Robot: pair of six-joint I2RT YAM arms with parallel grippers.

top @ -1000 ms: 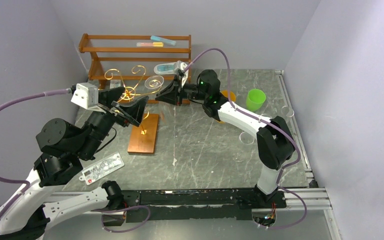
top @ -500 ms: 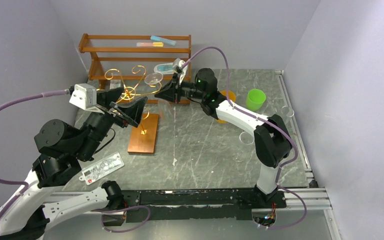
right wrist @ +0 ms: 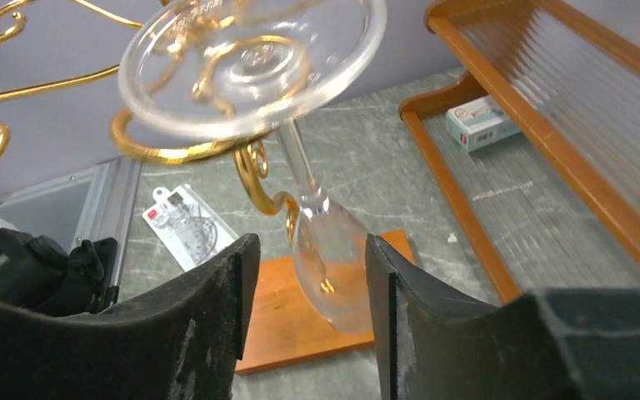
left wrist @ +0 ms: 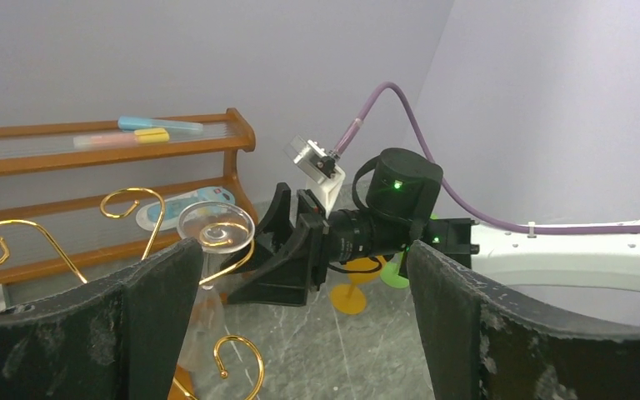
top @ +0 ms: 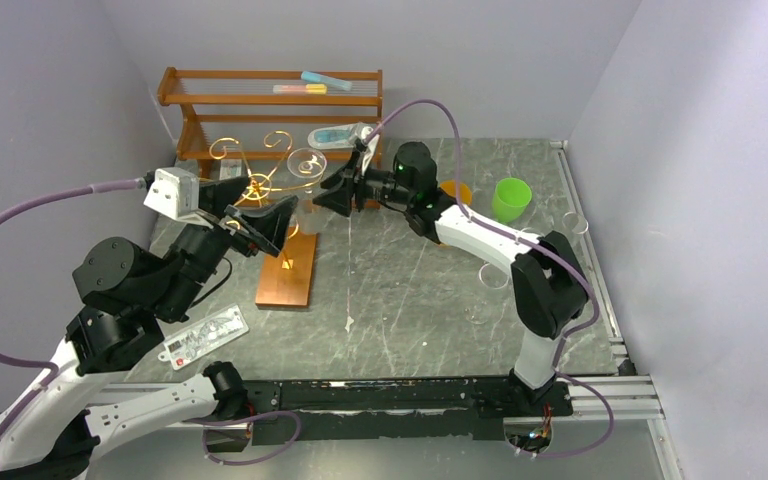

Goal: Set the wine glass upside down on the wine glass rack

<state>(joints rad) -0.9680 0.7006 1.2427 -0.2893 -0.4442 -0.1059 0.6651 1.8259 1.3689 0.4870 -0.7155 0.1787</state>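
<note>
The clear wine glass hangs upside down. Its round foot rests on a curled arm of the gold wire rack, and its bowl hangs over the copper-brown base. My right gripper is open just right of the glass. In the right wrist view the bowl shows between its spread fingers without being clamped. My left gripper is open and empty at the rack's left. In its view the glass hangs by its left finger.
A brown wooden shelf unit stands behind the rack with small packets on it. An orange goblet, a green cup and clear glasses stand to the right. A flat printed packet lies at front left.
My right gripper came down slightly with the glass, then opened. The glass foot now sits on the scroll arm and the fingers stand apart. The left arm has barely moved.
</note>
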